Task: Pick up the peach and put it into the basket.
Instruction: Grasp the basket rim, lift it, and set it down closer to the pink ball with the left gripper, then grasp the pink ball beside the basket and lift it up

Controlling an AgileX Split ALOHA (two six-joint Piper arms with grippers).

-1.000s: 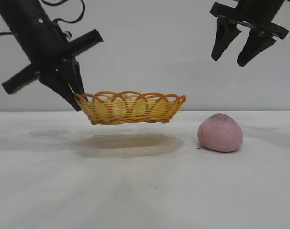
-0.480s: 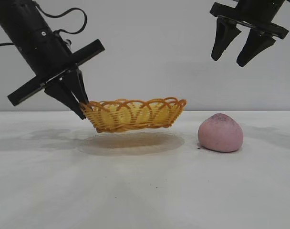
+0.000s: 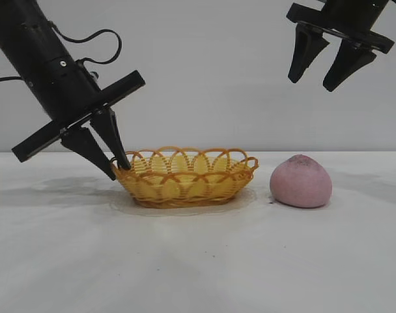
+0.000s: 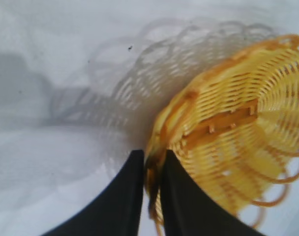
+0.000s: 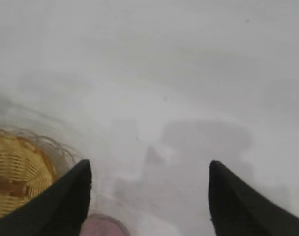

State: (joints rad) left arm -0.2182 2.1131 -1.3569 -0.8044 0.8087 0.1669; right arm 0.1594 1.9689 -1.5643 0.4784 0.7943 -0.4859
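The peach (image 3: 301,182) sits nearest the exterior camera on the white bench (image 3: 198,261), dusty pink and matte, rounded, with a greyish-purple smudge at its slightly pointed crown. It lies just beside the basket (image 3: 185,177), at that view's right, with a narrow strip of bench between them.

The basket is a shallow oval of yellow-orange wicker with an open scalloped rim of loops, and it rests flat on the bench. At its left end the left pincer (image 3: 110,160) points steeply down. Its two dark fingers stand one on each side of the rim, slightly apart. Whether they are pinching the wicker I cannot tell.

Up and farther back, at the exterior view's right, the right pincer (image 3: 328,62) hangs well above the peach, its fingers spread wide and holding nothing.

The left wrist view gives what the exterior view does not: the rim loop passing between the finger (image 4: 117,201) tips, the darker slat across the basket's (image 4: 238,142) base, and the basket's shadow on the bench. The right wrist view shows only a sliver of the peach (image 5: 103,226) between the spread fingers (image 5: 61,204), and one edge of the basket (image 5: 16,172).
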